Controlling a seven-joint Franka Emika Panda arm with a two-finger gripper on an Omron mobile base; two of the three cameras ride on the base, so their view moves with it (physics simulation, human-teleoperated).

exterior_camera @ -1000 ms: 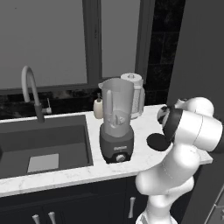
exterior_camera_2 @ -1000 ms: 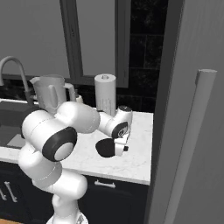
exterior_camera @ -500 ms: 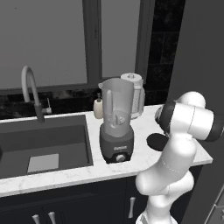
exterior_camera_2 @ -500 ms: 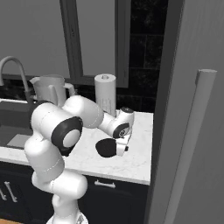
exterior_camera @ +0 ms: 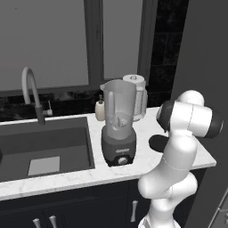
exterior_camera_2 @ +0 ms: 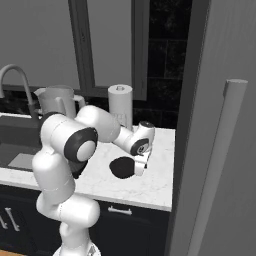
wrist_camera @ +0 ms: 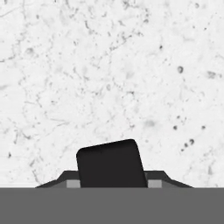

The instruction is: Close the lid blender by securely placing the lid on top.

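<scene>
- Marble counter (exterior_camera_2: 150, 182) is carrying the black lid (exterior_camera_2: 121, 167), lying flat at 3 o'clock from the blender (exterior_camera: 118, 127), well apart.
- Gripper (exterior_camera_2: 139, 168) is touching the lid's edge; since a second ago the elbow is swinging upright, suggesting a grasp.
- Open or closed: cannot tell.
- No readable writing or brands.

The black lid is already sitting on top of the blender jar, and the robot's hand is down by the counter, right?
Not quite. The lid lies on the marble counter, right by the gripper, as the right base view shows. The blender jar is open on top.
</scene>
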